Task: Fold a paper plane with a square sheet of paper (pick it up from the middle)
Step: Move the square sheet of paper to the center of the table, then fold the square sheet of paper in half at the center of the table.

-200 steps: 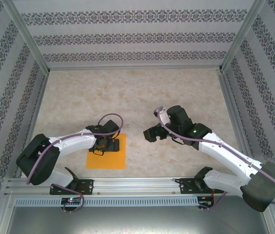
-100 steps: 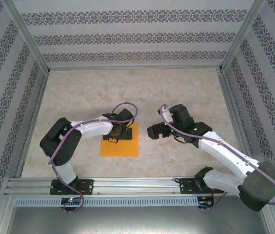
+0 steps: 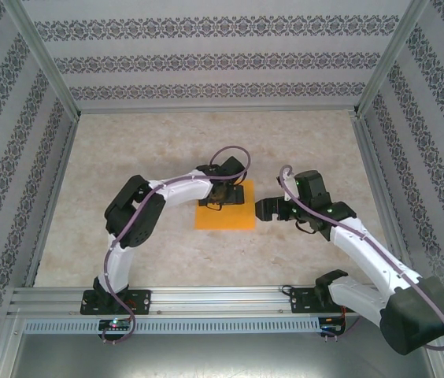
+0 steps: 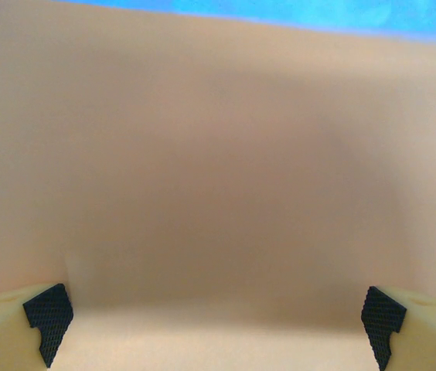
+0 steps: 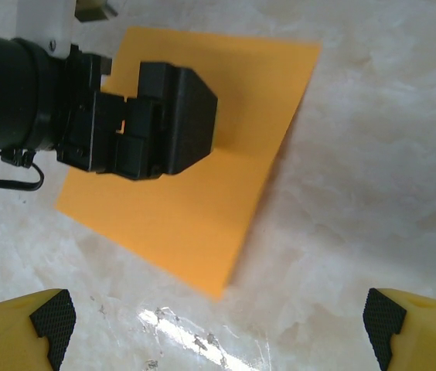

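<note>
Bright orange square sheet of paper [image 3: 223,220] has slid from near-left to the middle of the worktop [image 3: 143,150] under the wide-open left hand [image 3: 221,196], not gripped; right hand [image 3: 262,210], open and empty, waits just right; folding not begun.

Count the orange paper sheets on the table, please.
1. The sheet lies near the middle of the table. Another exactly beneath it would be hidden.
</note>
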Robot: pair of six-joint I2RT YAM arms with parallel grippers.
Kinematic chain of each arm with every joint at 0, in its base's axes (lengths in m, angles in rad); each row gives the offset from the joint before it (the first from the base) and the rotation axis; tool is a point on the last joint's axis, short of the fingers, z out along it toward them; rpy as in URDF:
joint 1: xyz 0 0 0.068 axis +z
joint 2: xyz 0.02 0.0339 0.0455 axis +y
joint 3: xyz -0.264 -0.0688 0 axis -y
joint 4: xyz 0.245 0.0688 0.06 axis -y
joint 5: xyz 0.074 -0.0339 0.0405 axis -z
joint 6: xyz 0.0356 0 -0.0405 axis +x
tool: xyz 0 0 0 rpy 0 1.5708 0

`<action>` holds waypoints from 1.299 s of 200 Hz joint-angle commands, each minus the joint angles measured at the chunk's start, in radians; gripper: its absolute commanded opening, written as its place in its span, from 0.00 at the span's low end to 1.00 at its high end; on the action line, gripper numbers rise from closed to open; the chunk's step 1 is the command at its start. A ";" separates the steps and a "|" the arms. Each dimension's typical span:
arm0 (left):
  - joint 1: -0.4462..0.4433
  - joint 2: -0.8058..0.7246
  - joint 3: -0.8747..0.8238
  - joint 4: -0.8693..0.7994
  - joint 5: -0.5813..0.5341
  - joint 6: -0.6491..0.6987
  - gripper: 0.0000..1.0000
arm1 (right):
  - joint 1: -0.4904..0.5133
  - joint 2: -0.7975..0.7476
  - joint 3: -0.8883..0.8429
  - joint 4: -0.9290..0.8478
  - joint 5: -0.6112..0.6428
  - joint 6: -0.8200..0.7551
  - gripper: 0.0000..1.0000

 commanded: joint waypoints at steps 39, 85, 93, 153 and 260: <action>-0.016 0.022 0.054 -0.076 0.070 -0.001 1.00 | -0.021 -0.046 -0.021 -0.001 -0.082 0.034 0.98; -0.004 -0.123 0.016 -0.124 0.055 0.097 1.00 | 0.036 -0.037 0.004 0.008 -0.033 0.115 0.97; 0.002 -0.155 0.003 -0.136 0.059 0.133 1.00 | 0.069 -0.030 0.015 0.001 0.007 0.124 0.98; 0.106 -0.456 -0.229 -0.139 0.182 0.395 1.00 | 0.238 0.133 0.147 -0.045 0.246 0.231 0.97; 0.379 -0.773 -0.701 0.127 0.451 0.430 1.00 | 0.376 0.627 0.463 -0.082 0.470 0.324 0.98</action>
